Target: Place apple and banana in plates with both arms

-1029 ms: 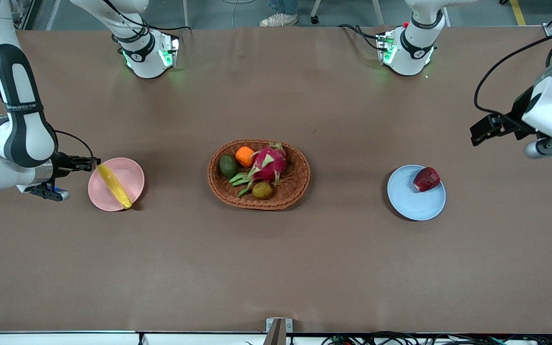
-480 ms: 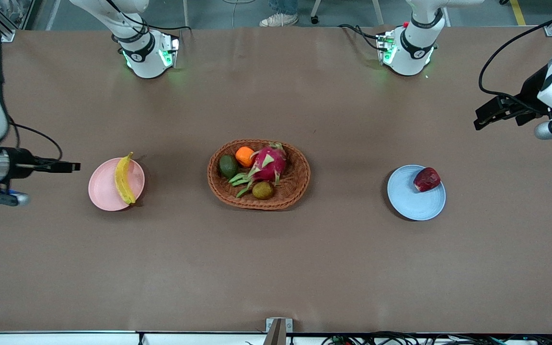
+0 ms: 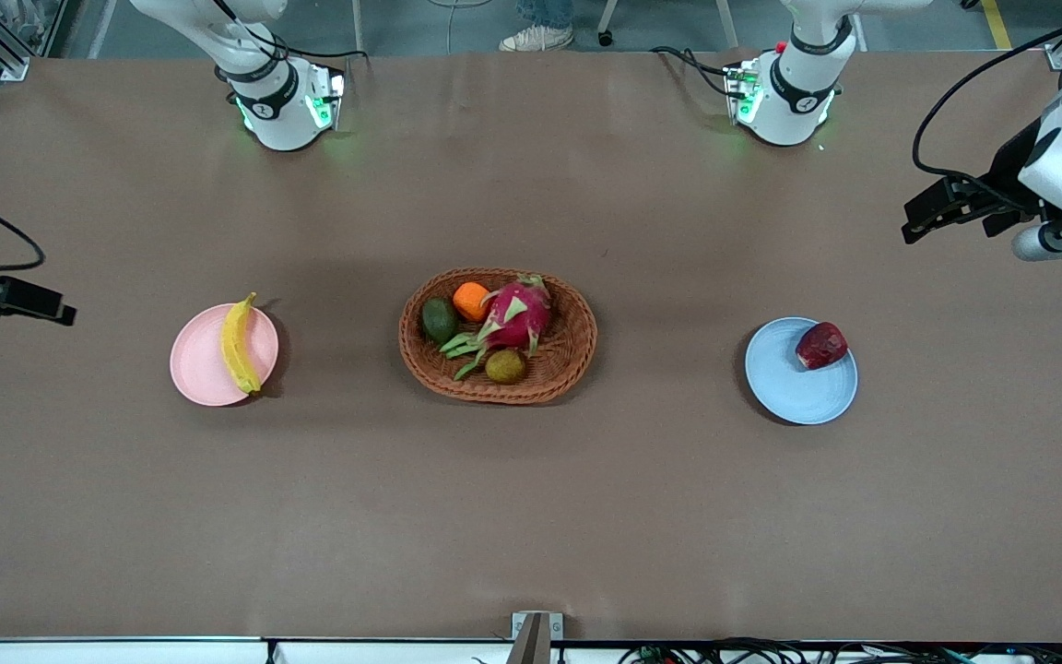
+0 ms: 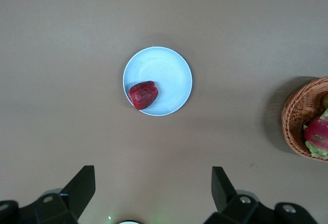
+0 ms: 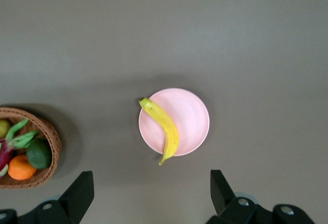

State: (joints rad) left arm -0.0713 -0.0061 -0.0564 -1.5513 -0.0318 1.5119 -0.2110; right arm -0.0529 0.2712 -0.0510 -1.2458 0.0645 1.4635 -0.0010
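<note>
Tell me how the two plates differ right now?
The pink plate holds the banana, whose tips overhang its rim; the blue plate holds the apple at its edge. The pink plate lies toward the right arm's end of the table, the blue plate toward the left arm's. Both are small, round and alike in size.

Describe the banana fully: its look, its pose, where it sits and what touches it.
The banana is long, curved and yellow with dark tips, whole and unpeeled. It lies flat across the pale pink plate, on the side toward the basket, both tips reaching past the rim. Only the plate touches it; neither gripper is near.
</note>
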